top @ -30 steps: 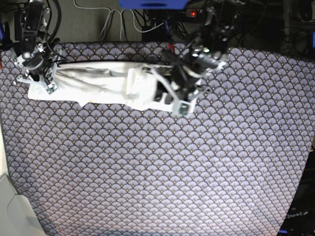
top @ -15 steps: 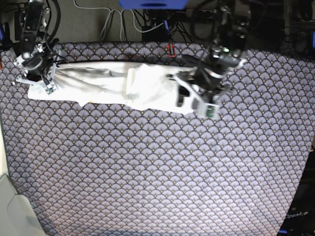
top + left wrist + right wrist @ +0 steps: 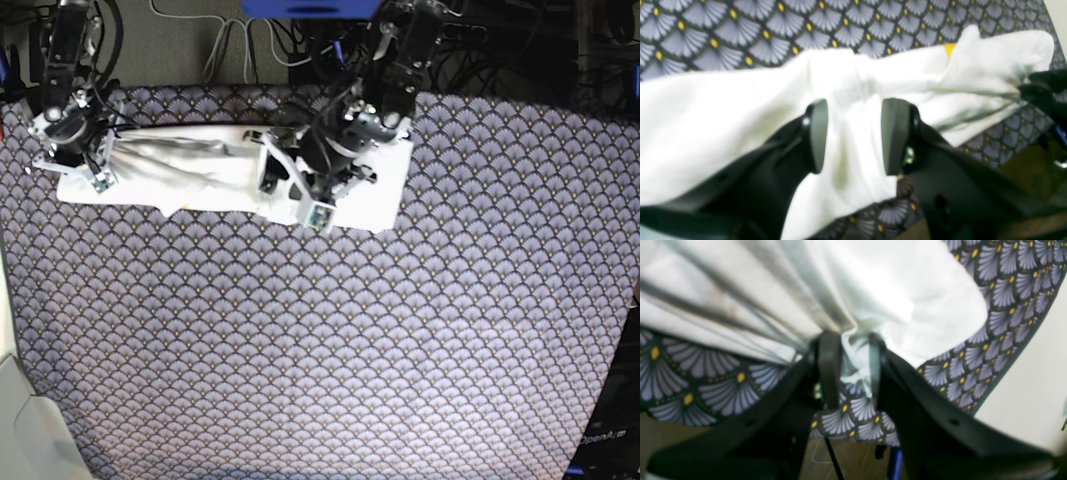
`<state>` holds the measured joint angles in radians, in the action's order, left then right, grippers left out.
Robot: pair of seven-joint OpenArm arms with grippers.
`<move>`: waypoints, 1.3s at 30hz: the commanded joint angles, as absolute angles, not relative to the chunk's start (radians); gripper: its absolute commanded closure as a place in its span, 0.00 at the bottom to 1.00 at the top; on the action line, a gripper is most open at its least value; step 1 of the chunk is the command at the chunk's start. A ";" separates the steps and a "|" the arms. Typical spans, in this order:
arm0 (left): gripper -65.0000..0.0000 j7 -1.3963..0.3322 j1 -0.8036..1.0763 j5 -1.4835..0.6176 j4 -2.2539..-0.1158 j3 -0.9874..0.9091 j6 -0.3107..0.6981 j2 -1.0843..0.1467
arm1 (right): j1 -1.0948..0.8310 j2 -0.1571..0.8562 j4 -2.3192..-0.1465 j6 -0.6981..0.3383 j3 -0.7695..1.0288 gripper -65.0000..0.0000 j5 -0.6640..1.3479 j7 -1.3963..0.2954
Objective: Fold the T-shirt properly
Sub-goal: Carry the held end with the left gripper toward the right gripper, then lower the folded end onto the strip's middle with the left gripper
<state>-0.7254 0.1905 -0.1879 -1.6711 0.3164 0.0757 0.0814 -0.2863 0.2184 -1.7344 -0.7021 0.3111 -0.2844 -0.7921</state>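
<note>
So the shirt (image 3: 215, 175) is stretched out as a long white bundle along the far edge of the table (image 3: 330, 350), running from the far left corner to about the middle, plain white side up with basically no print showing, just a tiny bit of yellow peeking at a fold in my left wrist view. My right gripper (image 3: 848, 370) is at the far left end of it, and from that wrist cam the jaws sit slightly apart with a gathered bunch of shirt (image 3: 840, 290) loose between them, creases fanning out from that spot, so I'm calling that a released grip on the cloth. My left gripper (image 3: 853, 136) is over the middle-right part of the bundle, where the cloth lies flatter and wider. Its jaws are clearly spread, with shirt (image 3: 723, 106) visible in the gap, but I can't tell if the pads (image 3: 818, 135) actually touch the fabric or just hang above it. The wrist views are pretty blurry, so finer detail is lost. The near half of the table shows only the fan-patterned cover.
</note>
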 commanded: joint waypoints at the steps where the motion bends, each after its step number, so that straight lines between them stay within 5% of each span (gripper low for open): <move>1: 0.60 -0.702 0.182 -0.196 -1.689 0.318 0.081 0.094 | -0.286 0.228 -1.748 -0.698 0.314 0.74 -0.292 -0.797; 21: 0.61 -0.705 0.134 -0.199 -1.561 0.320 0.081 0.134 | -0.285 0.228 -1.748 -0.698 0.314 0.74 -0.292 -0.796; 24: 0.72 -0.707 0.134 -0.197 -1.561 0.320 0.081 0.133 | -0.285 0.228 -1.748 -0.698 0.314 0.74 -0.292 -0.796; 28: 1.00 -0.708 0.134 -0.197 -1.561 0.320 0.081 0.133 | -0.282 0.228 -1.748 -0.698 0.314 0.74 -0.292 -0.796; 39: 0.99 -0.708 0.134 -0.202 -1.577 0.329 0.081 0.136 | -0.280 0.226 -1.748 -0.698 0.314 0.74 -0.292 -0.796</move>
